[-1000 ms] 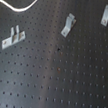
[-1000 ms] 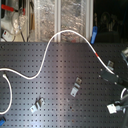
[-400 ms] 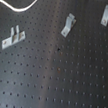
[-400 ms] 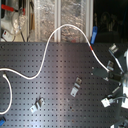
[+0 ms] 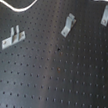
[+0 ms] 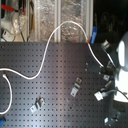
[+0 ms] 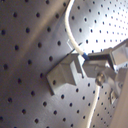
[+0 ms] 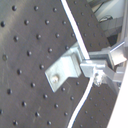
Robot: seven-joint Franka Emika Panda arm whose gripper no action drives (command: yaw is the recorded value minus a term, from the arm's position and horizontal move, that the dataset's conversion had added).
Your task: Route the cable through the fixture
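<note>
The cable (image 6: pixel 49 46) is a thin white cord that runs from the second exterior view's left, arches up over the board's far edge and comes down to my gripper (image 6: pixel 105 70). In both wrist views the gripper (image 7: pixel 93 63) (image 8: pixel 93 68) is shut on the cable (image 7: pixel 70 30) (image 8: pixel 75 31), right beside a grey metal bracket (image 7: pixel 62 75) (image 8: pixel 62 70) bolted to the board. The cord passes along the bracket's upright edge and hangs on below the fingers. In the first exterior view a loop of cable (image 5: pixel 26 7) shows at the top left, and more cable at the top right.
More metal brackets stand on the black perforated board (image 5: pixel 49 84): one at the first exterior view's left (image 5: pixel 13 37), one in the middle (image 5: pixel 68 26), one at the top right (image 5: pixel 107 12). In the second exterior view, brackets (image 6: pixel 37 104) (image 6: pixel 76 88) and the white arm (image 6: pixel 122 70) show.
In the second exterior view the white arm has come further in from the right, and the held part of the cable has shifted with it. The brackets have not moved.
</note>
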